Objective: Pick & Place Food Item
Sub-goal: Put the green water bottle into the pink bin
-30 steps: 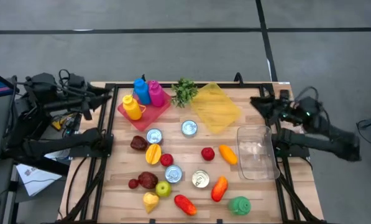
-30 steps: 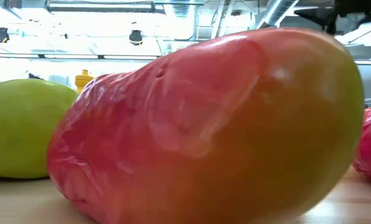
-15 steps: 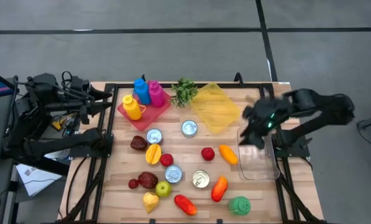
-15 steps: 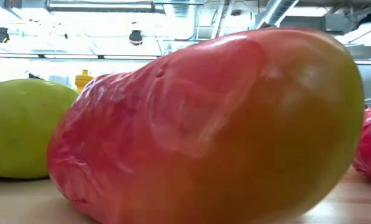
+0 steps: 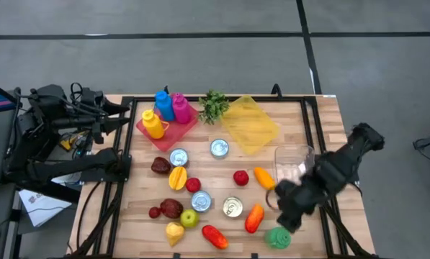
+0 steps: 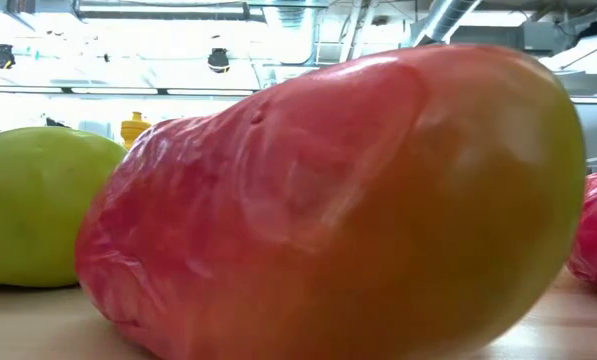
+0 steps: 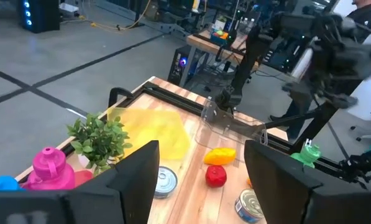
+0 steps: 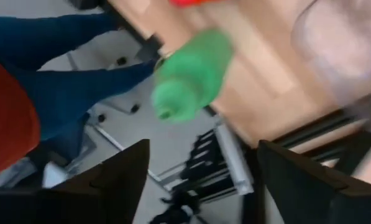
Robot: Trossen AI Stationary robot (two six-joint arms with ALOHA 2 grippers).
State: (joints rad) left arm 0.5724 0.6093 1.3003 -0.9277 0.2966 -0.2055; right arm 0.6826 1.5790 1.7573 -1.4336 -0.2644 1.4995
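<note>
Seen from overhead, a wooden table (image 5: 301, 122) holds scattered toy food. The right gripper (image 5: 285, 214) hangs over the lower right of the table, its dark arm reaching in diagonally from the right edge. The right wrist view shows its two fingers (image 8: 120, 180) spread apart with nothing between them.

Just below the gripper in the overhead frame stands a green bottle (image 5: 277, 237), near the table's bottom edge; whether they touch cannot be told. In the right wrist view the green bottle (image 8: 191, 74) is blurred, and its long axis runs diagonally with the cap end pointing lower left, toward the table edge.

To the gripper's left lies an orange-red pepper (image 5: 254, 217), tilted with its long axis running from lower left to upper right. A clear plastic container (image 5: 294, 167) sits just above the gripper, partly covered by the arm.

The left gripper (image 5: 124, 109) waits off the table's upper left corner; its wrist view shows its fingers (image 7: 138, 171) parted and empty.

The low view is filled by a red-and-yellow mango (image 6: 328, 200) beside a green apple (image 6: 38, 205).
</note>
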